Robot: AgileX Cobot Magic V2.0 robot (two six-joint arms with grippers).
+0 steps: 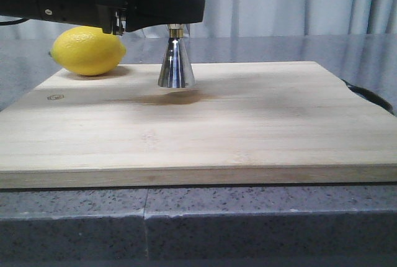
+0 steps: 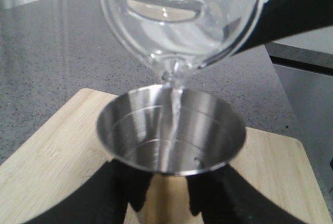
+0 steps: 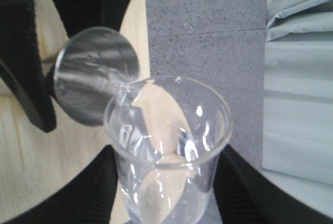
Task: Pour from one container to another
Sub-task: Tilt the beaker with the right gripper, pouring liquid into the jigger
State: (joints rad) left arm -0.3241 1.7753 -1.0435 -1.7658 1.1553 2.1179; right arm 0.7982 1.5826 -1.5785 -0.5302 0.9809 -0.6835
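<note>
The steel jigger [image 1: 175, 63] is held just above the wooden board [image 1: 248, 124], and only its lower cone and gold band show below the black left arm. My left gripper [image 2: 167, 198] is shut on the jigger [image 2: 170, 130] at its waist, under the open upper cup. The clear glass beaker [image 2: 179, 21] is tilted right above that cup, and a thin stream of water [image 2: 176, 104] runs from its lip into it. My right gripper [image 3: 169, 182] is shut on the beaker [image 3: 169, 140], whose lip reaches over the jigger [image 3: 96, 75]. The beaker is out of the front view.
A yellow lemon [image 1: 87, 49] lies on the board's far left corner, close behind the left arm. A black object [image 1: 371, 96] shows past the board's right edge. Grey speckled countertop [image 1: 248, 217] surrounds the board, with a curtain behind.
</note>
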